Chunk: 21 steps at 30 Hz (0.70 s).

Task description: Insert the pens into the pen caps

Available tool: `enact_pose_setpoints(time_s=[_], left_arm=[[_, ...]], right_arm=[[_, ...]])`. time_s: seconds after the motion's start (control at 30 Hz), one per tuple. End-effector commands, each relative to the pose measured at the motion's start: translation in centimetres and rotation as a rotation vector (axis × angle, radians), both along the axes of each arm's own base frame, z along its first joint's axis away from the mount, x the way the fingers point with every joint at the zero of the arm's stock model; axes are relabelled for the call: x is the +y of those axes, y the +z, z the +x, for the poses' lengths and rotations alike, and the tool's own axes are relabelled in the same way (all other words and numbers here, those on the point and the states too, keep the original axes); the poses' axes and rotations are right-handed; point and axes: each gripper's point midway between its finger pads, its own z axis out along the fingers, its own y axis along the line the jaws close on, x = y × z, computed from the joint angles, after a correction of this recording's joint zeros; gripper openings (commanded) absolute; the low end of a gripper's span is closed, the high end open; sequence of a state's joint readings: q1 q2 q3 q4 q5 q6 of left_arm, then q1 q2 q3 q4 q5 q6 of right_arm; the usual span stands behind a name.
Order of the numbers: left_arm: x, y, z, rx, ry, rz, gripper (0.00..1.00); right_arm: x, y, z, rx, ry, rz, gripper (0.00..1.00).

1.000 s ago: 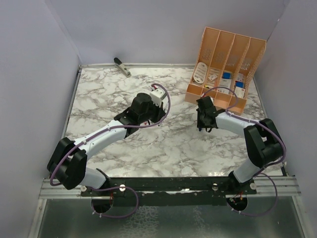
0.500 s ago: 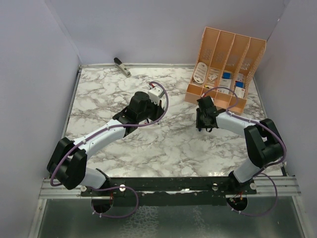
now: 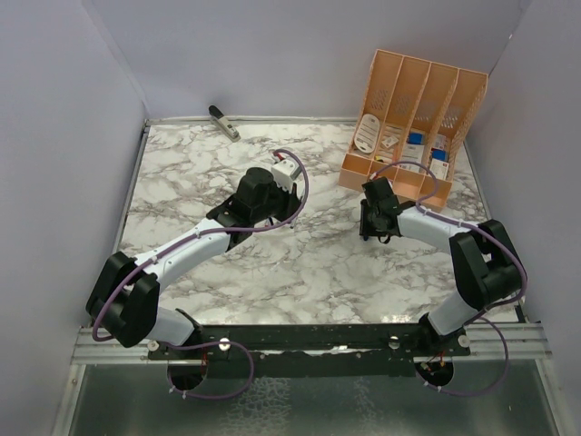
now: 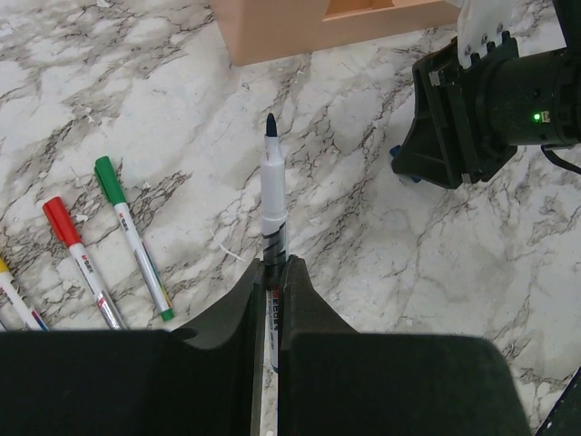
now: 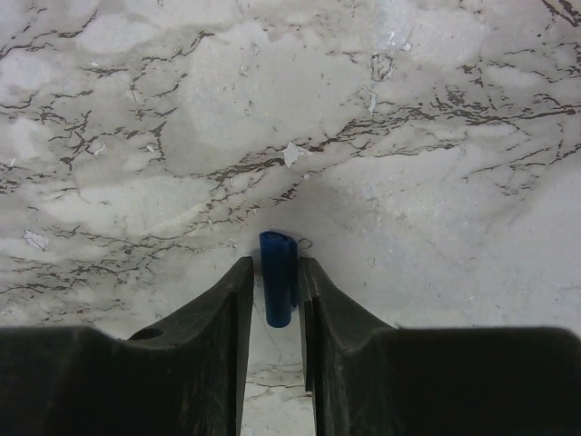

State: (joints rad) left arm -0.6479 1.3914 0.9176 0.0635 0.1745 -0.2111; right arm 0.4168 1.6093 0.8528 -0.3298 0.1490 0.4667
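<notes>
My left gripper (image 4: pixel 272 268) is shut on a silver-grey pen (image 4: pixel 271 195) whose bare dark blue tip points away, toward my right gripper (image 4: pixel 454 118). A green-ended pen (image 4: pixel 132 238) and a red-ended pen (image 4: pixel 80 261) lie on the marble to its left, and a yellow end shows at the frame edge. My right gripper (image 5: pixel 275 272) is low over the table, with its jaws closing on the sides of the small blue cap (image 5: pixel 277 282). In the top view the left gripper (image 3: pixel 286 216) and the right gripper (image 3: pixel 372 227) face each other mid-table. The red and green caps are on their pens.
An orange file organiser (image 3: pixel 413 127) stands at the back right, just behind my right gripper; its base shows in the left wrist view (image 4: pixel 300 23). A grey-black stapler-like tool (image 3: pixel 223 123) lies at the back left. Walls close in the table on three sides.
My left wrist has shifted slightly left and back with the pen in it. The right arm has stayed almost still over the blue cap.
</notes>
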Motion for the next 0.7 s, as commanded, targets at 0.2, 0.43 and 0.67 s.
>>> enact_pose_setpoints(time_s=[0.2,0.43,0.67], left_arm=[[-0.5,1.0,0.3,-0.023,-0.017,-0.043,0.0],[-0.7,0.8,0.4,-0.018,-0.026,-0.05,0.0],[-0.9,0.4,0.1,-0.018,-0.05,-0.053,0.0]], right_arm=[[-1.8,-3.7,-3.7,0.183,-0.017,-0.084,0.13],[-1.1,-3.0,-2.9,0.153,-0.003,-0.054,0.01],[1.9,2.6,3.1,-0.075,0.037,0.05,0.01]])
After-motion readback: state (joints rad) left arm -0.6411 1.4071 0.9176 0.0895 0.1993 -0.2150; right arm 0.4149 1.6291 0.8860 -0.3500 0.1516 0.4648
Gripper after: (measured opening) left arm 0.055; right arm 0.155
